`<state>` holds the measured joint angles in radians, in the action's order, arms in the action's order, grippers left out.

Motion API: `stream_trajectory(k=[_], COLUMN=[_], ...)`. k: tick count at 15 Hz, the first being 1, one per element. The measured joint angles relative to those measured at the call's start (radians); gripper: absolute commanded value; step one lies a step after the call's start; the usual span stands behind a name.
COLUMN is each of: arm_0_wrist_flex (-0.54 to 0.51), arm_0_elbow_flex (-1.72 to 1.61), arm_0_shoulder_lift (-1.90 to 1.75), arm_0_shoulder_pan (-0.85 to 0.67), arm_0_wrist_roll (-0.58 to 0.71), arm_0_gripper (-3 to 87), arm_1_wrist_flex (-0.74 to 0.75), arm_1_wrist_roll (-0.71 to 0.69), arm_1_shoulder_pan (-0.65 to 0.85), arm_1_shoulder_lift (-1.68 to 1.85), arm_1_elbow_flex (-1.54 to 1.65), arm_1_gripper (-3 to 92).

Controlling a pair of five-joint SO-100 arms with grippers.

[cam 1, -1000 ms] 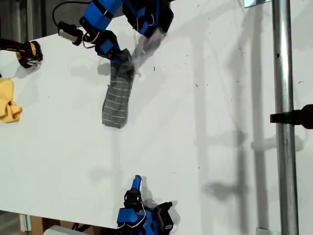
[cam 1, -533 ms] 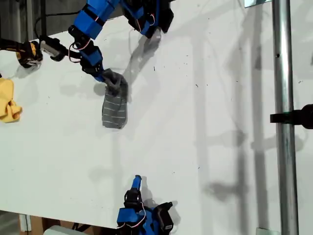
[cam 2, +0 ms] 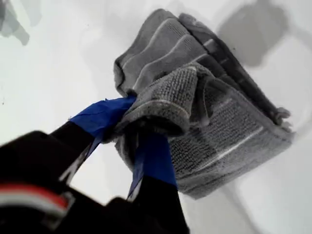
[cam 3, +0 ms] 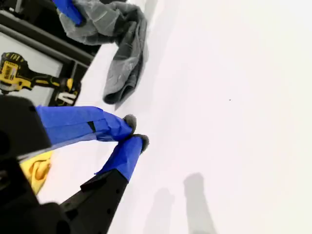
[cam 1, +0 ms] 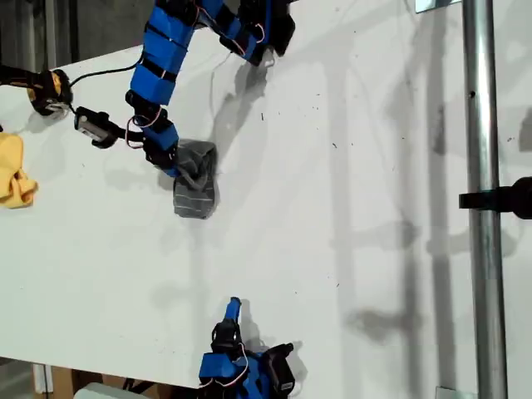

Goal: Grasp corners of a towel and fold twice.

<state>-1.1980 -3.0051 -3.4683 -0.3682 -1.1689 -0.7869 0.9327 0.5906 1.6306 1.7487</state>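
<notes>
One towel (cam 1: 195, 187) lies on the white table (cam 1: 349, 249), folded into a compact grey bundle with thin white stripes, toward the exterior view's upper left. One yellow cloth (cam 1: 14, 170) sits at the exterior view's left edge, well apart from the towel. One yellow and black power drill (cam 3: 29, 78) appears in the second wrist view, beyond the table edge.

Two arms are present. The first arm reaches down from the exterior view's top edge, bent at the elbow, with my first gripper (cam 1: 184, 172) at the top edge of the towel. In the first wrist view, my first gripper (cam 2: 141, 131) is clamped on a bunched fold of the towel (cam 2: 219, 122), its blue-taped fingers (cam 2: 153, 158) pressed into the cloth.

The second arm rests at the exterior view's bottom edge, well apart from the towel. My second gripper (cam 3: 134, 131) has its blue fingertips together, holding nothing, above bare table.
</notes>
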Motion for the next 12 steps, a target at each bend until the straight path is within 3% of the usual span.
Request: stream_trajectory(k=[3, 9, 12], arm_0_wrist_flex=[0.0, 0.0, 0.0], arm_0_elbow_flex=[0.0, 0.0, 0.0], arm_0_shoulder_lift=[0.0, 0.0, 0.0], arm_0_shoulder_pan=[0.0, 0.0, 0.0], arm_0_wrist_roll=[0.0, -0.005, -0.008], arm_0_gripper=[1.4, 1.5, 1.5], arm_1_wrist_flex=[0.14, 0.167, 0.137], arm_1_wrist_roll=[0.0, 0.0, -0.017], arm_1_shoulder_pan=[-0.038, -0.052, -0.052], arm_1_shoulder_lift=[-0.206, -0.552, -0.552], arm_1_elbow_flex=[-0.083, -0.339, -0.385], arm_1_gripper=[-0.2, 0.6, 27.9])
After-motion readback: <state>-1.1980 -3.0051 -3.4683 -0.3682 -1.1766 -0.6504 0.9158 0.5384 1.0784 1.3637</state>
